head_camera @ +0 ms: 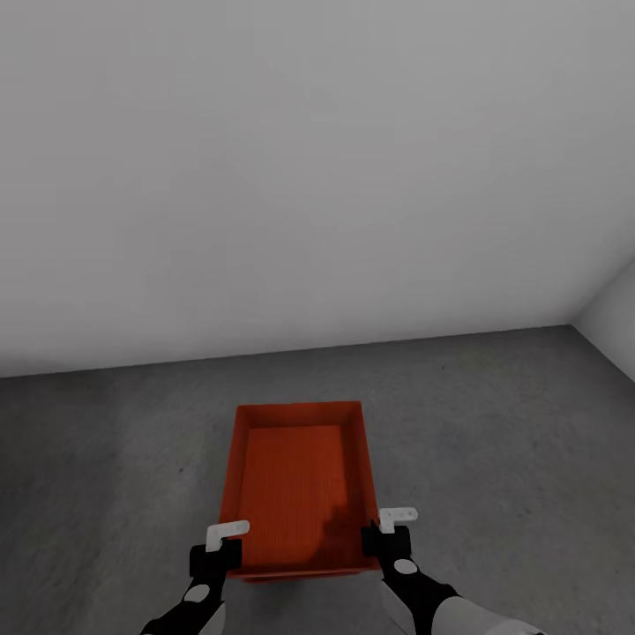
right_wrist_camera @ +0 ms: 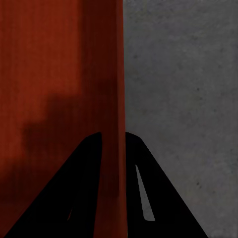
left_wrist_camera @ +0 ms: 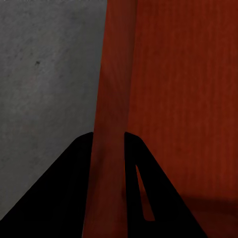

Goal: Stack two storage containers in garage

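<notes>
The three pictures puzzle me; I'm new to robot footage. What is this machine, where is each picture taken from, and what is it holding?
It is a simulated wheeled robot with two arms, steered by a person. The large picture comes from a camera on its head, looking down over both arms. There the left gripper and the right gripper each clamp a long side wall of an orange-red open bin, near the end closest to the robot. The bin looks empty and sits over a dark grey floor, facing a pale wall; whether it rests on the floor or hangs just above cannot be told. The two smaller pictures come from cameras by each gripper: black fingers straddle the bin's wall, with the floor beside it.
</notes>
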{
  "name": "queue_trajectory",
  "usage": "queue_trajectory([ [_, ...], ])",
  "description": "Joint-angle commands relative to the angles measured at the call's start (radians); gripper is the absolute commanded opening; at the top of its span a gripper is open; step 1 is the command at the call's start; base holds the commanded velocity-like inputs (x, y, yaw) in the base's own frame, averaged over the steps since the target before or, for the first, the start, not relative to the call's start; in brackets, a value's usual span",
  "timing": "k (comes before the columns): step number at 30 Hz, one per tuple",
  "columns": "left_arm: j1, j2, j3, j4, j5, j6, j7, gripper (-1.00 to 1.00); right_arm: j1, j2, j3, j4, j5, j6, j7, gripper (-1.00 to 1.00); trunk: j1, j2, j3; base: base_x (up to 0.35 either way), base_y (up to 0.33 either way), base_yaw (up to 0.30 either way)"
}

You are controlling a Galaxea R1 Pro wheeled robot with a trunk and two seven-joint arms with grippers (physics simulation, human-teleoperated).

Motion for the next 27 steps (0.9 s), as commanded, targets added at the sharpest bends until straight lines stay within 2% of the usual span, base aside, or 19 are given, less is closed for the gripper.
queue_trajectory([
  [1,-0.001,-0.001,0.032,-0.001,-0.005,-0.002,0.006,-1.00,0.000,0.005,-0.013,0.001,-0.009,-0.002,0.002,-1.00,0.000,-0.001,-0.001,0.000,0.000,0.000],
  [8,-0.001,-0.001,0.032,-0.001,-0.005,-0.002,0.006,-1.00,0.000,0.005,-0.013,0.001,-0.009,-0.002,0.001,-1.00,0.000,-0.001,-0.001,0.000,0.000,0.000],
  [14,-0.001,-0.001,0.032,-0.001,-0.005,-0.002,0.006,-1.00,0.000,0.005,-0.013,0.002,-0.009,-0.002,0.000,-1.00,0.000,-0.001,-0.001,0.000,0.000,0.124],
  [27,-0.001,-0.001,0.032,-0.001,-0.005,-0.002,0.006,-1.00,0.000,0.005,-0.013,0.002,-0.009,-0.002,0.000,-1.00,0.000,-0.001,-0.001,0.000,0.000,0.006],
])
